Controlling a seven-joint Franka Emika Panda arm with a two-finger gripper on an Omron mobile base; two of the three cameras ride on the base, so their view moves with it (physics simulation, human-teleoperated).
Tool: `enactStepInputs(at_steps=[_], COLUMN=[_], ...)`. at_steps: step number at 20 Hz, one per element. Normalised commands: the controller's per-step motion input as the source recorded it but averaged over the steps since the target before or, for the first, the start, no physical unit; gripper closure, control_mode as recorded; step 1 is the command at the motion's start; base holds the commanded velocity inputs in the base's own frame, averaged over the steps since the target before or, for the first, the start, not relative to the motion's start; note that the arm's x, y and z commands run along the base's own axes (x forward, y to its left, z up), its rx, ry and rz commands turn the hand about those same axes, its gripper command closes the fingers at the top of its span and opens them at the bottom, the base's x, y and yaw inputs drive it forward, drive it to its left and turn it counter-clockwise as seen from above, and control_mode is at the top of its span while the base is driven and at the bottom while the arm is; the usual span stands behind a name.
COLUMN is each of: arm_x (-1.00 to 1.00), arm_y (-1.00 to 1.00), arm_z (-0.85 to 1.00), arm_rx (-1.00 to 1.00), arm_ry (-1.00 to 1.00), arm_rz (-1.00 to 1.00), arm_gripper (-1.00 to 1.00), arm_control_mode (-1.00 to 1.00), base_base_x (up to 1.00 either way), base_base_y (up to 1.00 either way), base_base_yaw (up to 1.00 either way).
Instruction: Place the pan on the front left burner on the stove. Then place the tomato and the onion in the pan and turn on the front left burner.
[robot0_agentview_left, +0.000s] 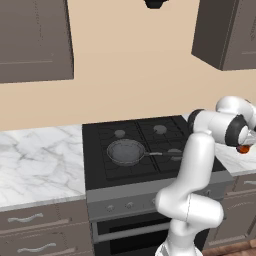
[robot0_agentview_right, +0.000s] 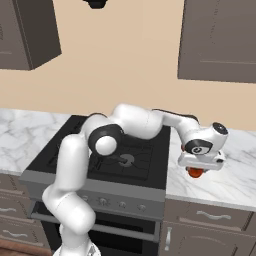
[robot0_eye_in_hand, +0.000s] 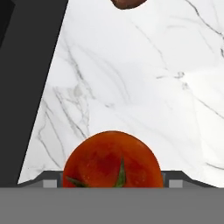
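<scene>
Claw (robot0_agentview_right: 199, 169) sits at the right of the right base view, over the marble counter (robot0_agentview_right: 235, 182) beside the stove (robot0_agentview_right: 135, 160), with the tomato (robot0_agentview_right: 195, 172) between its fingers; it looks closed on the fruit, though the fingertips themselves are hidden. In the hand view the tomato (robot0_eye_in_hand: 113, 159) fills the lower middle, snug against the hand, marble behind it. The pan (robot0_agentview_left: 126, 151) already rests on the front left burner, centre of the left base view. Judged from this, a good carry lifts straight up first, clears the grates, then lowers the tomato inside the pan's rim before letting go.
</scene>
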Motion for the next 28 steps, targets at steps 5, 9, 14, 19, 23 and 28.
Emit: enactStepInputs(at_steps=[5, 9, 14, 19, 23, 28], arm_x=[0.00, 0.00, 0.00, 0.00, 0.00, 0.00], arm_y=[0.30, 0.40, 0.47, 0.49, 0.49, 0.48], arm_z=[0.38, 0.19, 0.23, 0.30, 0.30, 0.26], arm_rx=[0.00, 0.00, 0.00, 0.00, 0.00, 0.00], arm_ry=[-0.02, -0.01, -0.02, -0.03, -0.04, -0.02], arm_rz=[-0.11, -0.07, -0.06, -0.06, -0.05, -0.05], arm_gripper=[1.00, 1.00, 1.00, 1.00, 1.00, 1.00], arm_control_mode=[-1.00, -1.00, -1.00, -1.00, -1.00, -1.00], base_base_x=[0.00, 0.00, 0.00, 0.00, 0.00, 0.00], base_base_y=[0.00, 0.00, 0.00, 0.00, 0.00, 0.00], base_base_yaw=[0.00, 0.00, 0.00, 0.00, 0.00, 0.00])
